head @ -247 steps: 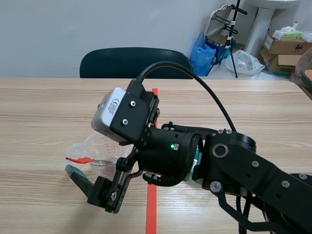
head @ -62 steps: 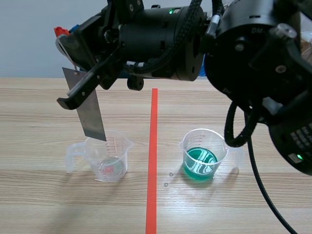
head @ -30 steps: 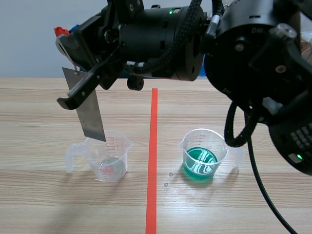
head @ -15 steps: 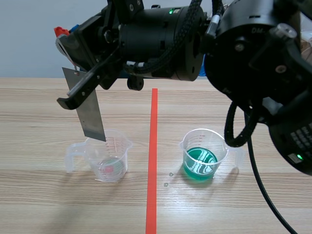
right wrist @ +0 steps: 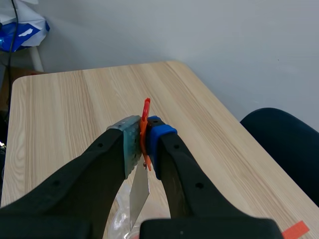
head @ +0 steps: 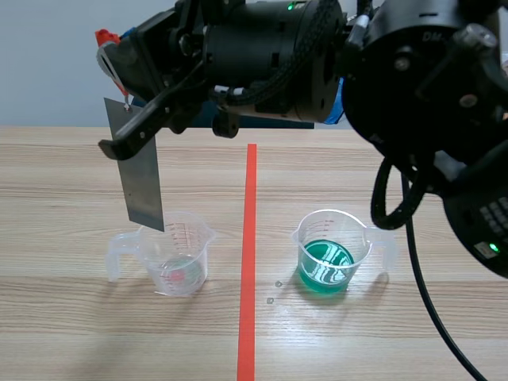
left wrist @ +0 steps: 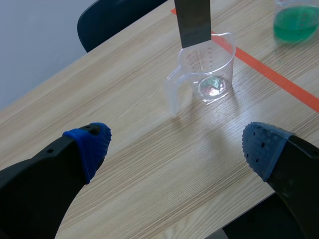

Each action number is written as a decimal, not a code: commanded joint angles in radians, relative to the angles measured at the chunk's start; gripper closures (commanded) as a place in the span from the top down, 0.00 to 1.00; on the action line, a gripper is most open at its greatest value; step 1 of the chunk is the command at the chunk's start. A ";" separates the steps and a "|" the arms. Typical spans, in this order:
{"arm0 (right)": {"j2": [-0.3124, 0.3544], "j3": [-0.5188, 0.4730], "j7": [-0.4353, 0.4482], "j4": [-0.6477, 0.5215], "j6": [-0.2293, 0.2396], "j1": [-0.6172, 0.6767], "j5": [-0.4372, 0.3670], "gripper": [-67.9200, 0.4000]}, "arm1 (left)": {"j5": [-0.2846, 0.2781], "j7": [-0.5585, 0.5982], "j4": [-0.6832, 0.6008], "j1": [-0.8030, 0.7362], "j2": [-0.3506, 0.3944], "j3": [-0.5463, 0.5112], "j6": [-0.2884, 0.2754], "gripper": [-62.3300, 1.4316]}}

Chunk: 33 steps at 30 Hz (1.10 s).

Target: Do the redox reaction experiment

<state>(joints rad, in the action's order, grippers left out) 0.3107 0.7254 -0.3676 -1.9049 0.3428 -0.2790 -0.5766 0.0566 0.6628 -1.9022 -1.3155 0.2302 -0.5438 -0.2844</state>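
Pale wood-grain planks make up the light wooden table (head: 71, 175), which is divided by a straight orange-red tape line (head: 249, 238) running away from the robot; behind it a plain pale wall (head: 48, 63) is seen, with a dark padded chair (left wrist: 114, 15) drawn up at the far edge and a blue plastic bag (right wrist: 22, 25) on the floor beyond. The right gripper (right wrist: 142, 134) is raised high over the left half of the table, and its fingers are pressed together on a small orange-red clip (right wrist: 146, 107), nothing else being pinched between them. From that clip a flat grey rectangular metal sheet (head: 141, 175) is hung, upright and slightly tilted, with its lower edge at the mouth of a clear plastic measuring cup with a handle (head: 176, 254); whether the sheet dips below the rim cannot be told. On the other side of the tape line, well apart, a second clear plastic measuring cup holding green liquid (head: 329, 252) is stood. The left gripper (left wrist: 177, 144) is held low and near the table edge with its blue dotted pads (left wrist: 92, 144) spread wide, nothing being between them, and the clear cup is seen ahead of it
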 commanded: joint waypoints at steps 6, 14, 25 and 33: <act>0.050 -0.032 0.031 -0.043 -0.007 -0.014 -0.042 0.02 | -0.007 0.010 -0.010 -0.001 0.000 -0.001 0.002 0.91; 0.127 -0.097 0.064 -0.103 -0.007 0.035 -0.064 0.02 | -0.007 0.006 -0.010 -0.001 0.000 -0.001 0.002 0.91; 0.264 -0.204 0.128 -0.171 -0.006 0.161 -0.099 0.02 | -0.007 -0.002 -0.010 -0.001 0.000 -0.001 0.002 0.91; 0.409 -0.297 0.225 -0.176 -0.003 0.246 -0.164 0.02 | -0.007 -0.001 -0.010 -0.001 0.000 -0.001 0.002 0.91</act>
<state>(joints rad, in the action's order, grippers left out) 0.7025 0.4397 -0.1661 -2.0647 0.3439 -0.0288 -0.7231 0.0566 0.6552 -1.9022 -1.3155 0.2302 -0.5438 -0.2844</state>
